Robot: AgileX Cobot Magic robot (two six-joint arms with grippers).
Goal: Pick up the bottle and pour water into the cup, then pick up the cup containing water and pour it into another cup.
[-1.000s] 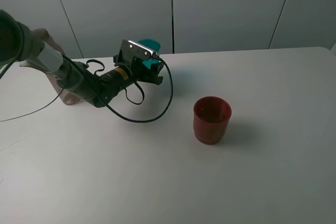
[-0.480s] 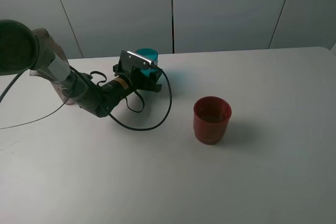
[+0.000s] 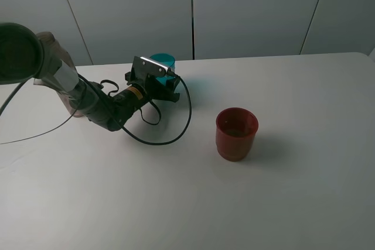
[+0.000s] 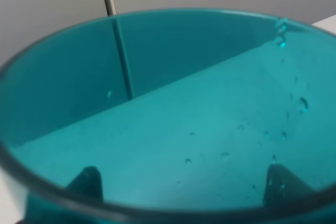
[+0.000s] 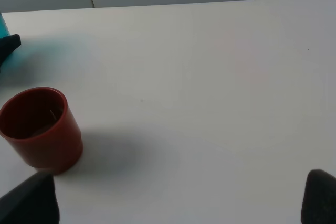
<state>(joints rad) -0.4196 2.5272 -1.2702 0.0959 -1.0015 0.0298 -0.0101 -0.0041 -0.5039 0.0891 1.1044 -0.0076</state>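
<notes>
My left gripper (image 3: 166, 79) is shut on the teal cup (image 3: 162, 61) at the back left of the table and holds it upright. In the left wrist view the cup (image 4: 173, 129) fills the frame, with droplets on its inner wall and both dark fingertips (image 4: 86, 182) showing through it. The red cup (image 3: 237, 133) stands alone in the middle; it also shows in the right wrist view (image 5: 42, 129). The smoky bottle (image 3: 57, 48) stands at the far left, mostly hidden behind my left arm. My right gripper (image 5: 173, 200) is open and empty, above the table to the right of the red cup.
A black cable (image 3: 176, 127) loops from my left arm onto the white table (image 3: 304, 103) between the two cups. A grey panelled wall (image 3: 252, 10) runs along the table's back edge.
My left gripper has lowered the teal cup and drawn it slightly left, bringing it from a tilt to upright. It has barely moved in the last half second. The red cup has not moved.
</notes>
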